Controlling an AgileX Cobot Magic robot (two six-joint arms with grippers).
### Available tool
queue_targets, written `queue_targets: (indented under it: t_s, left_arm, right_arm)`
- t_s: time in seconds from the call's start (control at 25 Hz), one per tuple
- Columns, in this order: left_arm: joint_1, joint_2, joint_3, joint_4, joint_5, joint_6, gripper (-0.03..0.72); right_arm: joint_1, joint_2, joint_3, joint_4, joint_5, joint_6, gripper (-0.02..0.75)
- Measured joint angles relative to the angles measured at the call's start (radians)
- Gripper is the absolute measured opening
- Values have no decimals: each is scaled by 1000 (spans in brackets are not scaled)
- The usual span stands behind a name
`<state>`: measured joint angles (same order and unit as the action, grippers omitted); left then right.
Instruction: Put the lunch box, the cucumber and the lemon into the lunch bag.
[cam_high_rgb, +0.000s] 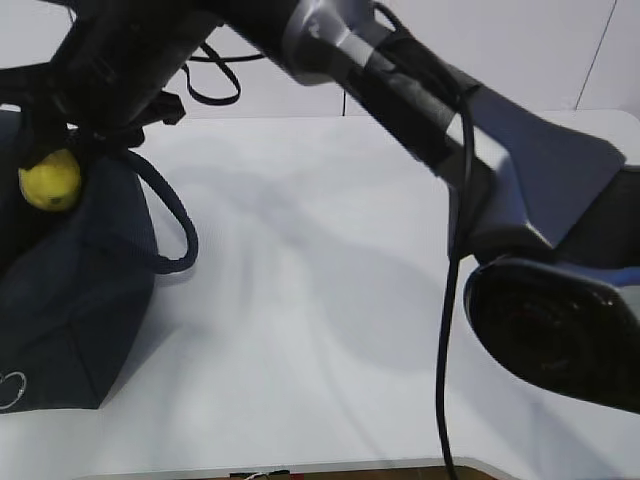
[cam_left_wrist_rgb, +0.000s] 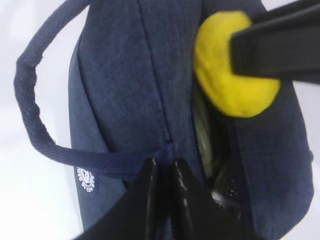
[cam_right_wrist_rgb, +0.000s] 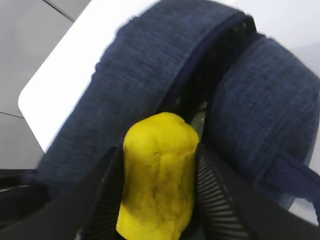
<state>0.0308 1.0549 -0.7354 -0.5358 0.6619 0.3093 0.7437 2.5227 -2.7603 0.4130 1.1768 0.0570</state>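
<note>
Printing on the lunch bag (cam_left_wrist_rgb: 125, 100) is only a small white round logo, too blurred to read, seen solely in the left wrist view. Its navy fabric gapes above the white surface (cam_high_rgb: 330, 300). The right gripper (cam_right_wrist_rgb: 157, 200) clamps the yellow lemon (cam_right_wrist_rgb: 157, 175) over that opening. The left gripper (cam_left_wrist_rgb: 165, 175) has its jaws together on the fabric by the handle.

The lemon (cam_right_wrist_rgb: 157, 175) is bright yellow with some faint dark specks on its skin, and the gripper fingers (cam_right_wrist_rgb: 217, 200) beside it are black with fine ribbed lines. The lunch bag (cam_left_wrist_rgb: 125, 90) is dark navy woven fabric with a small white round logo (cam_left_wrist_rgb: 86, 179) and a navy braided handle (cam_left_wrist_rgb: 30, 100). The tabletop (cam_high_rgb: 330, 300) is plain white.
</note>
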Motion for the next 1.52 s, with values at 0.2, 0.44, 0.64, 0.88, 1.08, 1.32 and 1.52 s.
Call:
queue_targets:
  t_s: [0.2, 0.44, 0.64, 0.88, 1.08, 1.32, 1.52]
  left_arm:
    - [0, 0, 0, -13, 2, 2, 6]
    - [0, 0, 0, -15, 4, 4, 6]
    - [0, 0, 0, -15, 4, 6, 6]
    - [0, 0, 0, -17, 4, 8, 6]
    - [0, 0, 0, -18, 6, 15, 6]
    - [0, 0, 0, -18, 6, 17, 6]
    - [0, 0, 0, -18, 6, 23, 6]
  right_arm:
    - [0, 41, 0, 28, 0, -7, 351]
    - [0, 42, 0, 30, 0, -36, 403]
    - [0, 42, 0, 37, 0, -49, 485]
    - [2, 42, 0, 42, 32, -57, 494]
    - [0, 10, -6, -21, 48, -57, 495]
    - [0, -31, -62, -106, 78, -57, 498]
    - [0, -32, -82, -145, 83, 3, 497]
